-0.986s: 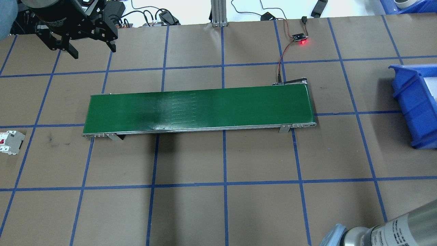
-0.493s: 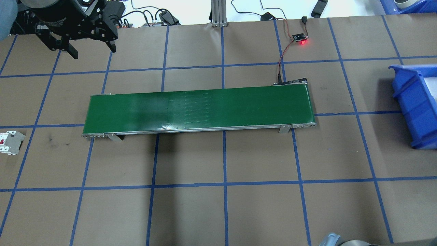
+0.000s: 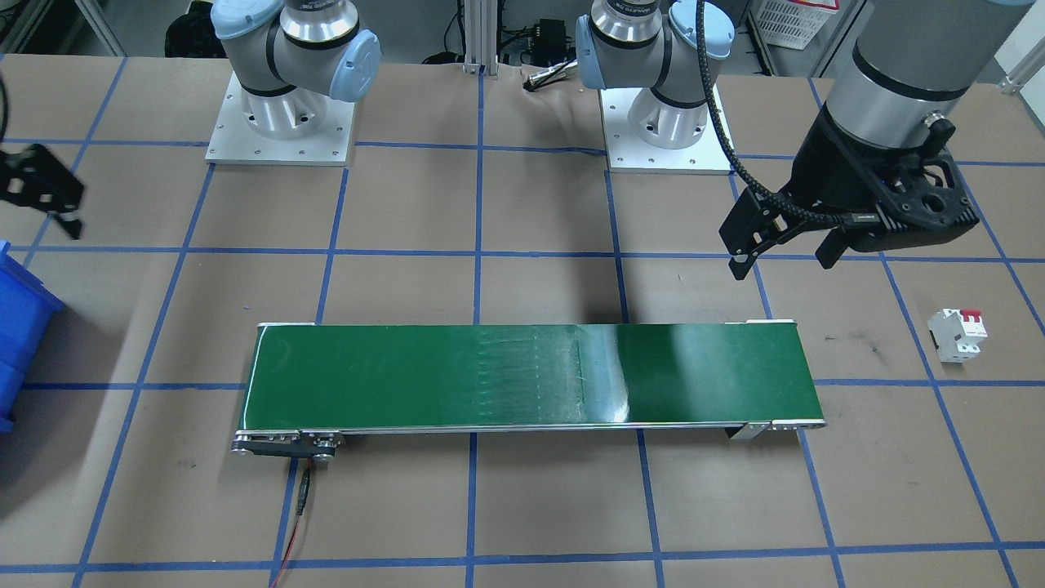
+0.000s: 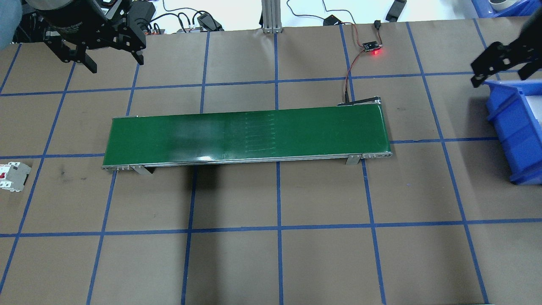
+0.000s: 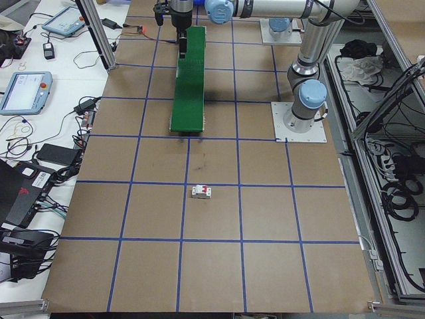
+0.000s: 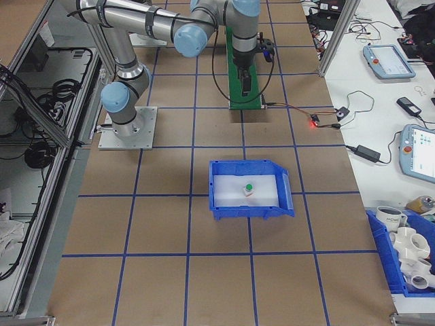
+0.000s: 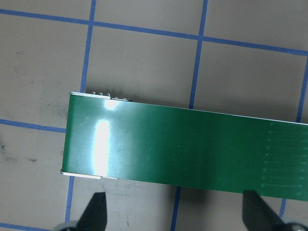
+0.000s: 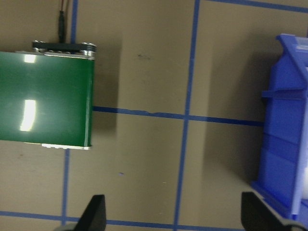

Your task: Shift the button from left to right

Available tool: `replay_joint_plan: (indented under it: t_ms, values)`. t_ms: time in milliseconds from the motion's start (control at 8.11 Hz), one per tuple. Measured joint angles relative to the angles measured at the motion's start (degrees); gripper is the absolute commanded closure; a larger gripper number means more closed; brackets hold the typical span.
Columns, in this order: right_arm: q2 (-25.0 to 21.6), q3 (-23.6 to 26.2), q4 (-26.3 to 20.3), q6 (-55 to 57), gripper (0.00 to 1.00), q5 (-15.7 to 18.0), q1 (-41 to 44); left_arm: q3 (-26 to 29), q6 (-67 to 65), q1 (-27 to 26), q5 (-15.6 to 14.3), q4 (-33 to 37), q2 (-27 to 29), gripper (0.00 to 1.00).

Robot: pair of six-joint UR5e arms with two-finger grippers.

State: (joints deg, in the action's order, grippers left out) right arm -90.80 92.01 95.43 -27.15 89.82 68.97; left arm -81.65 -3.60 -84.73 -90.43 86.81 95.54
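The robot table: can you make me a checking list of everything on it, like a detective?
Surface: brown table marked with blue tape squares; a few dark smudges.
Job's things: the button sits inside the blue bin, on the robot's right. The green conveyor belt has nothing on it.
Clutter: a white circuit breaker with a red lever, on the robot's left.
Grippers: left gripper open and empty, above the table near the belt's left end. Right gripper open and empty, by the bin.
Cables: red-black wires run from the belt's end to a small board with a red light.
Surroundings: tablets, chargers and cords on white side tables.
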Motion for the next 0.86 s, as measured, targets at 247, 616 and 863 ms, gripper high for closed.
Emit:
replay_joint_plan:
  t_ms: [247,616,863]
  values:
    - [-0.8,-0.3,-0.8,15.2,0.00,0.1,11.0,0.0,0.2,0.0,0.0,0.0,0.0,0.00]
    - [0.3,-0.3,-0.5,33.6,0.00,0.3,23.3,-0.1,0.2,0.0,0.0,0.0,0.0,0.00]
    - [0.7,-0.3,-0.4,36.1,0.00,0.2,25.1,-0.1,0.1,0.0,0.0,0.0,0.0,0.00]
